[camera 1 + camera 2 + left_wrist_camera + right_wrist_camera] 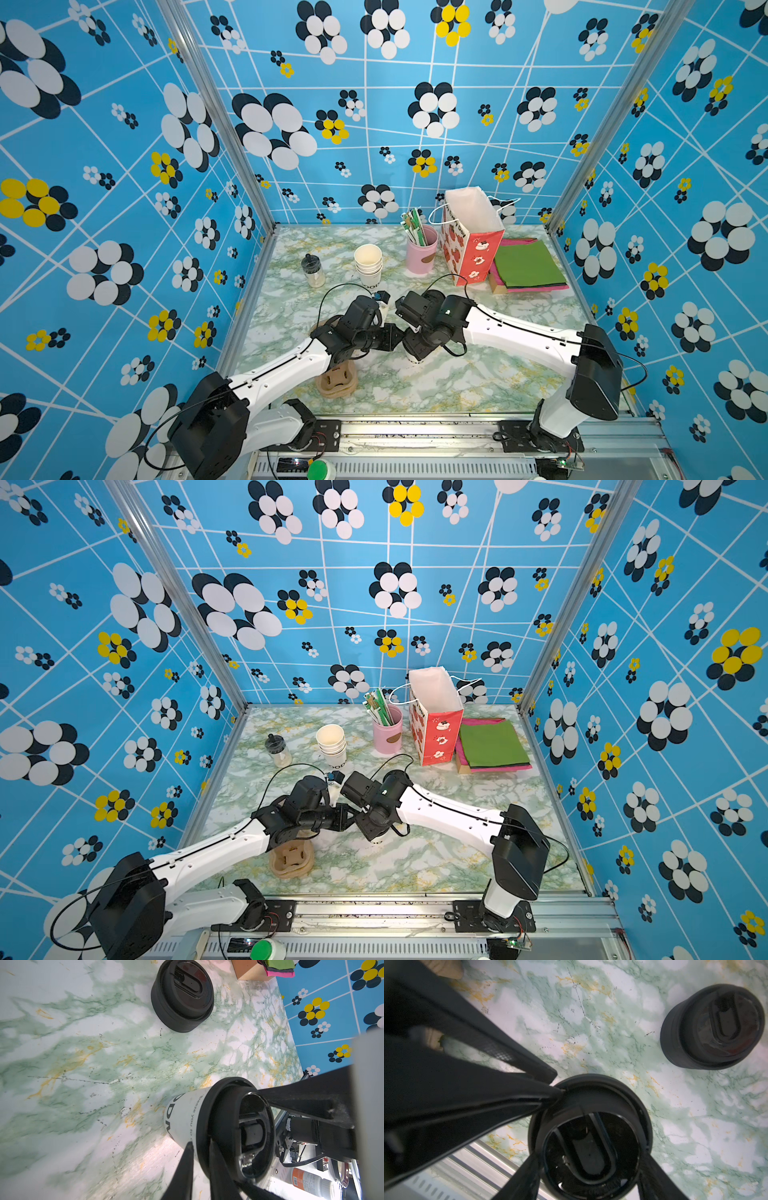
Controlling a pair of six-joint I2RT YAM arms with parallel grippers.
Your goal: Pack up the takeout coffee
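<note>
Paper cup (185, 1118), glossy plastic lid (224, 1105)

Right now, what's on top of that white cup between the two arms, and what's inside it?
A black lid sits on the white cup, covering its mouth. Whatever is inside cannot be seen; the lid covers it.

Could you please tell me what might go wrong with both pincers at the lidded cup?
The left pincer nips the lid at its rim; pulling could pop it off the cup. The right pincer clasps the same lid, so the two may collide or tip the cup.
</note>
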